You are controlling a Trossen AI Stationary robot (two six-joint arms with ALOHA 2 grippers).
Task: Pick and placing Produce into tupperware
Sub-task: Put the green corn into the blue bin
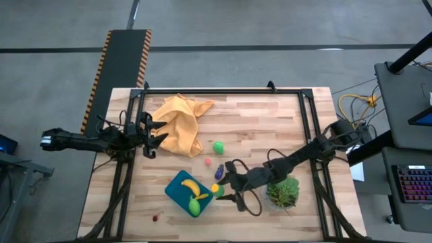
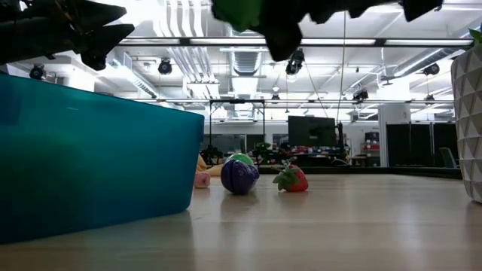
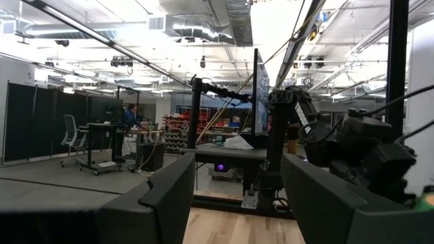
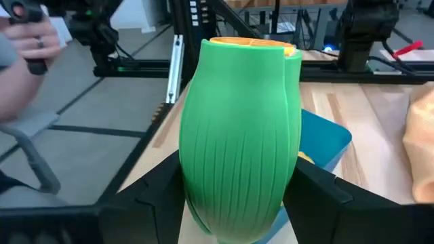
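Looking past the right arm's own fingers, we saw the right gripper (image 4: 239, 196) closed on a ribbed green produce piece (image 4: 239, 129), which stood between the two dark fingers with its long axis upright and its cut orange end pointing away from the fingers. In the high view that gripper (image 1: 226, 183) sat just beside the near-right corner of the teal tupperware (image 1: 177, 185), with the green piece at its tips by the container's edge. The tupperware lay tilted on the wooden table (image 1: 270, 121), and inside it we made out a yellow banana (image 1: 191, 186) lying along the container's length and a green oval (image 1: 195, 207) at its near end. Farther out on the table, a purple eggplant (image 1: 219, 172) and a tiny pink piece (image 1: 208, 161) lay close together, and beyond them another green piece (image 1: 218, 146). A small red piece (image 1: 156, 217) lay apart near the front edge. A leafy plant (image 1: 283, 192) stood to the right of the right gripper. The left gripper (image 1: 154, 133) waited at the far left over the orange-yellow cloth (image 1: 181, 121), its fingers about half open with nothing between them.
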